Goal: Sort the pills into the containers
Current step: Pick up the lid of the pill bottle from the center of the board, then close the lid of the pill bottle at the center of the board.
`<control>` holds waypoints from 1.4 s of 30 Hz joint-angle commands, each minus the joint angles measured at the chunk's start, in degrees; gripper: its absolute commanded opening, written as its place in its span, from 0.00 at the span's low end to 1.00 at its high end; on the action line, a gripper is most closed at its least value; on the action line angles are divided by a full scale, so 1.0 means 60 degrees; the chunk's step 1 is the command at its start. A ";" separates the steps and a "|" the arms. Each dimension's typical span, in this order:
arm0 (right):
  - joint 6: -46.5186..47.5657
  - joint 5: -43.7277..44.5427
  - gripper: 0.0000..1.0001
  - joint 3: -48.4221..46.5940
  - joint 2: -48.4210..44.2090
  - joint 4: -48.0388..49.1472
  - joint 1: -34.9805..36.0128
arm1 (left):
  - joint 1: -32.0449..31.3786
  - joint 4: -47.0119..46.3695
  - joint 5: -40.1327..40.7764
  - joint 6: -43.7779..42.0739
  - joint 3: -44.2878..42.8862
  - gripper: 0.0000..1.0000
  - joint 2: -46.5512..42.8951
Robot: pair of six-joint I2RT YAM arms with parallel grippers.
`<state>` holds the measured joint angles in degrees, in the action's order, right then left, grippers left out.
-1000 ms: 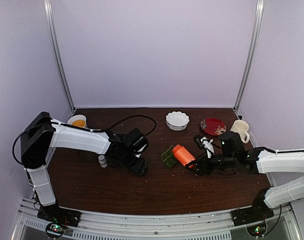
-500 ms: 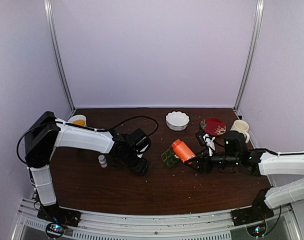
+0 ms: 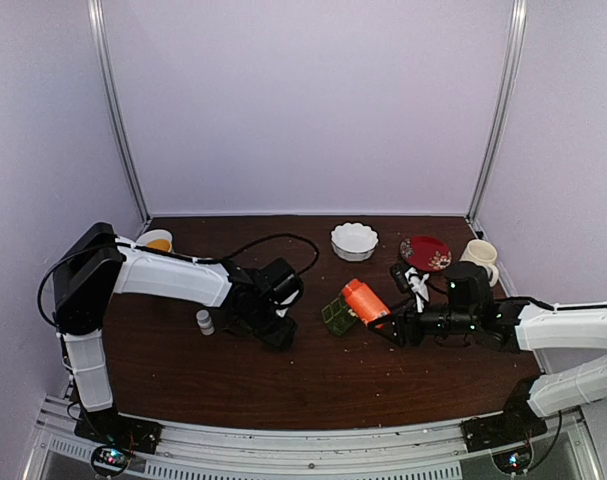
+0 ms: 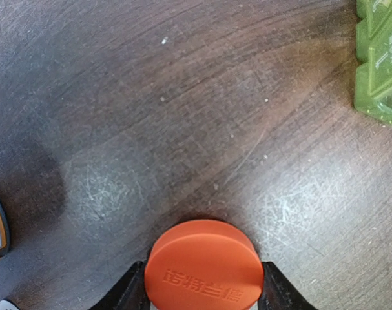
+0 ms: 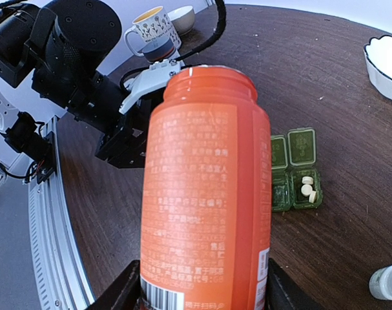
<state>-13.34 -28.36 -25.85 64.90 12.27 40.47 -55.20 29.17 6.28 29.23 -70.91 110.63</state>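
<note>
We have the right gripper (image 3: 391, 328) clamped on the uncapped orange bottle (image 5: 202, 161), mouth up, the bottle only leaning. The pills (image 5: 307, 190) lie in one open cell. The left gripper (image 4: 203, 290) pinches the cap (image 4: 202, 258), keeping it clear.

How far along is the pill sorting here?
Done: bottle uncapped; a few pills lie in one cell of the green box. In hand: right gripper holds the bottle; left gripper clamps the cap on the table. Left: the next cell looks empty, the third is hidden.
</note>
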 commanded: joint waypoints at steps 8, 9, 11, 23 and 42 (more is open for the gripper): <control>0.0259 -0.0439 0.00 0.0008 -0.0091 0.0473 -0.0028 | -0.0029 0.0336 -0.0217 -0.0097 -0.0485 0.49 -0.0845; 0.0318 -0.0533 0.00 0.0009 -0.0138 0.0573 -0.0022 | -0.0029 0.0349 -0.0458 -0.0110 -0.0561 0.48 -0.1060; 0.0410 -0.0713 0.00 0.0010 -0.0293 0.0778 -0.0008 | -0.0023 0.0353 -0.1150 -0.0108 -0.0747 0.48 -0.1465; 0.0923 -0.1272 0.00 0.0322 -0.1814 0.2564 0.0356 | 0.0961 -0.2322 -0.6503 0.2088 -0.0344 0.47 -0.3771; 0.1828 -0.1224 0.00 -0.0983 -0.1462 0.1655 0.1195 | 0.1055 -0.6500 -0.8773 0.4897 0.0451 0.46 -0.4011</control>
<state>-4.05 -35.20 -28.69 55.33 22.59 47.27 -48.84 -3.51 -43.70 55.77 -69.08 87.22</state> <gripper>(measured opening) 0.561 0.539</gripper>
